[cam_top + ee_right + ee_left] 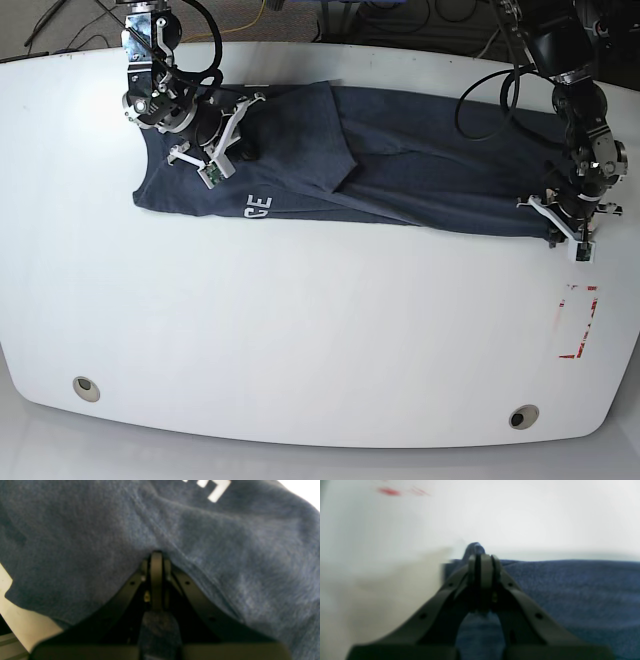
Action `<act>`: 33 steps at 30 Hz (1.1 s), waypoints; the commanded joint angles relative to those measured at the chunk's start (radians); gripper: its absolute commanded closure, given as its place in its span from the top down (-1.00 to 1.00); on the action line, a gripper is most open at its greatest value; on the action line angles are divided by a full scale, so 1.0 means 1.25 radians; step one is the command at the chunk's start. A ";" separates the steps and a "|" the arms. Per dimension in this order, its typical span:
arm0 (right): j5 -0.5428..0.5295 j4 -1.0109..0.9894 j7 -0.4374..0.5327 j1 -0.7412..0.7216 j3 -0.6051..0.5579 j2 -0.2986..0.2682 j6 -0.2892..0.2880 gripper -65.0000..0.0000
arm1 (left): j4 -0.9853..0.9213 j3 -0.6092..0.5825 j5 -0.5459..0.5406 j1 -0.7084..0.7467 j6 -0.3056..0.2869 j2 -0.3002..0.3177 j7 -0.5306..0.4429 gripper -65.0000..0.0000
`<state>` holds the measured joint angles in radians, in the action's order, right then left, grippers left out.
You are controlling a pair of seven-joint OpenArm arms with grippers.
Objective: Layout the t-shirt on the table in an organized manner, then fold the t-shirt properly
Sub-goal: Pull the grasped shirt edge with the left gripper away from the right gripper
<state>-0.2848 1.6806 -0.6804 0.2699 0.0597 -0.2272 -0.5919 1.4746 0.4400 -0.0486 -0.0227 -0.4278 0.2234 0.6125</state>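
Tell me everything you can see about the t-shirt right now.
The t-shirt is dark navy-grey, heathered and soft-looking like cotton. It lies stretched in a long, partly folded band across the far side of the table, with creases and one flap overlapping. White letters "GE" show near its front edge. The left gripper is shut on one end, the right gripper shut on the cloth near the other.

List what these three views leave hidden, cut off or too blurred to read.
- Print on the t-shirt: base view shows only "GE" at a fold; right wrist view cuts the letters at its top edge.
- Red tape: a blurred smear in the left wrist view.
- Cloth pinched by the right gripper: hidden by the fingers and by bunched fabric.
- Left gripper: shut on the shirt's edge; the pinch itself is blurred.
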 commanded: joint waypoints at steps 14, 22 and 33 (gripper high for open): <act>0.015 0.004 -0.015 0.000 0.003 -0.003 0.004 -1.00 | 0.127 0.014 -0.001 0.096 0.005 0.012 -0.013 -1.00; 0.020 0.004 -0.017 -0.002 0.003 -0.002 0.005 -1.00 | 0.181 0.049 -0.002 0.142 0.004 0.012 -0.011 -1.00; 0.017 -0.012 -0.017 -0.005 0.003 -0.002 0.009 -1.00 | 0.235 0.059 -0.002 0.202 0.004 0.012 -0.009 -1.00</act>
<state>-0.2844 1.6718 -0.6800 0.2687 0.0601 -0.2241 -0.5903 1.7348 0.5045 -0.0494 0.2249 -0.4339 0.2222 0.6174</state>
